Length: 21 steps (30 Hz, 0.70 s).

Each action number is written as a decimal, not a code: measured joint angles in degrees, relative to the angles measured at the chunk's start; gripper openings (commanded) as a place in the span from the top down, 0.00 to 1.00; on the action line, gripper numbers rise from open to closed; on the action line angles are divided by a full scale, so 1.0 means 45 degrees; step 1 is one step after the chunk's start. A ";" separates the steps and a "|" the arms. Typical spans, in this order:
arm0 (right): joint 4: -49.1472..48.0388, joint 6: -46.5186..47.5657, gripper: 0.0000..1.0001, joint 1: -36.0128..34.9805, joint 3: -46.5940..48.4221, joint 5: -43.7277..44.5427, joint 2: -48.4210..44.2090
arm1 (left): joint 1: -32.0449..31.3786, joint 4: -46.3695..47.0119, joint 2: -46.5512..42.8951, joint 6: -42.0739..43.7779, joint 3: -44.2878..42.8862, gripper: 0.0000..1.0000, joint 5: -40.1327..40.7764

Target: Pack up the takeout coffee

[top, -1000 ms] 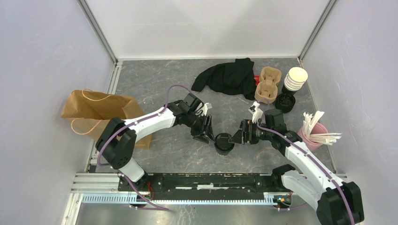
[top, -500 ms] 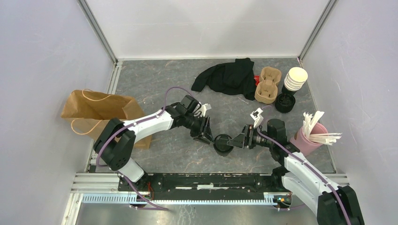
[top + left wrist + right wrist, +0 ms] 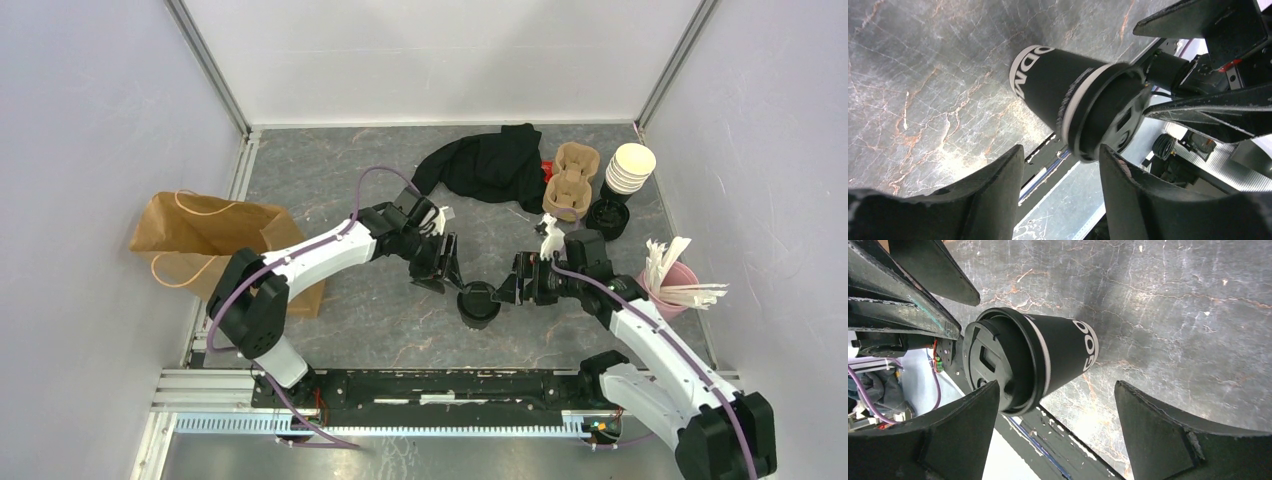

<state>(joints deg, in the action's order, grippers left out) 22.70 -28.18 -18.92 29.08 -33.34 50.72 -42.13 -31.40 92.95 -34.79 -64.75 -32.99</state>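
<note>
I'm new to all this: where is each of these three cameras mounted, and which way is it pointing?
Top external: fixed above and behind, looking down on the table; left arm and right arm show whole.
Left wrist: on the left arm, looking past the open left gripper at the capped cup.
Right wrist: on the right arm, facing that cup from the opposite side past the right gripper.
Shared: all three show that cup.

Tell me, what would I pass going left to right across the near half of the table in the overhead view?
brown paper bag → left hand → lidded black cup → right hand → pink cup of pale sticks
</note>
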 measured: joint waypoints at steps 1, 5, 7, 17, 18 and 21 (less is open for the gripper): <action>0.0403 0.0078 0.06 -0.0044 0.0238 0.0175 -0.0005 | 0.0000 -0.0078 0.0000 0.0005 -0.0160 0.33 0.0044; 0.1637 0.0374 0.03 -0.0257 0.1399 0.0811 -0.0005 | 0.0000 -0.0403 -0.0058 0.0010 -0.0389 0.30 0.0253; 0.2089 0.0481 0.03 -0.0573 0.2064 0.1151 0.0015 | 0.0000 -0.0777 -0.0155 0.0034 -0.0495 0.30 0.0481; 0.4420 0.0335 0.02 -0.6096 0.6280 0.5693 0.2696 | 0.0073 -0.1957 -0.3507 0.0597 -0.1054 0.16 0.4192; 0.4673 0.0282 0.02 -0.6635 0.6693 0.6256 0.3128 | 0.0087 -0.1923 -0.3968 0.0602 -0.1064 0.16 0.4478; 0.5678 0.0078 0.02 -0.8257 0.8063 0.8184 0.4609 | 0.0121 -0.1855 -0.5129 0.0602 -0.1151 0.16 0.5236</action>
<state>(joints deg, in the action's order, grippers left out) 48.25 -27.83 -56.07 65.36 3.49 71.46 -41.58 -39.75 69.87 -32.08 -69.93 -9.43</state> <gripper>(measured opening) 0.978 0.840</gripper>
